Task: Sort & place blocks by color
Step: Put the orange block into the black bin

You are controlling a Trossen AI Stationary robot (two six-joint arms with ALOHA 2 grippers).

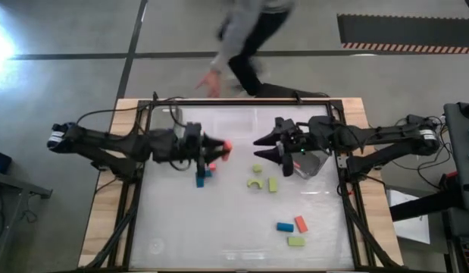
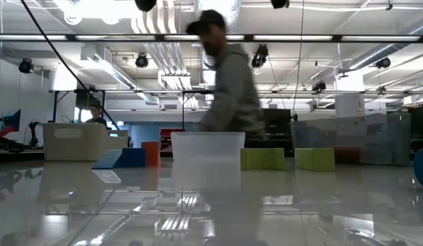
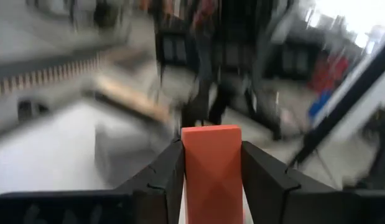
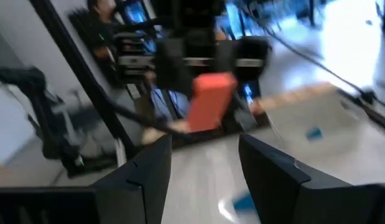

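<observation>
Red-orange block clamped in left gripper, above table.

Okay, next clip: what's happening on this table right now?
The left end effector is shut on a red-orange block, holding it up over the left-centre of the table. The right end effector faces it from the right, open and empty. A few blue and red blocks lie below the left arm, green pieces sit mid-table, and a blue, red and green trio lies nearer the front. A person is passing behind the table.
</observation>
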